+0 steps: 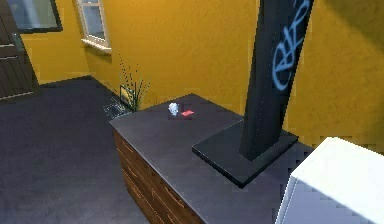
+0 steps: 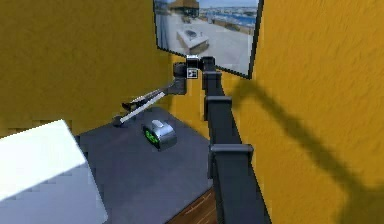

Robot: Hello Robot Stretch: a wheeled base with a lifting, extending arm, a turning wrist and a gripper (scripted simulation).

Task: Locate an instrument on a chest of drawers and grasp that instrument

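The reach toward the grasp is judged to be in hand: the arm (image 2: 226, 140) is extended across the chest of drawers (image 2: 150, 178), with the gripper (image 2: 126, 117) angled down toward its dark top. A small grey object with a green face (image 2: 158, 133), possibly the instrument sought, is seen lying on that top near the gripper. Nothing is held, so a finer alignment onto the object is called for next.

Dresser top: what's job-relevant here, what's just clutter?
Job: dresser; tool; grey-green thing near it, possibly the instrument.
Clutter, likely: TV; white box; plant; red thing; white thing.
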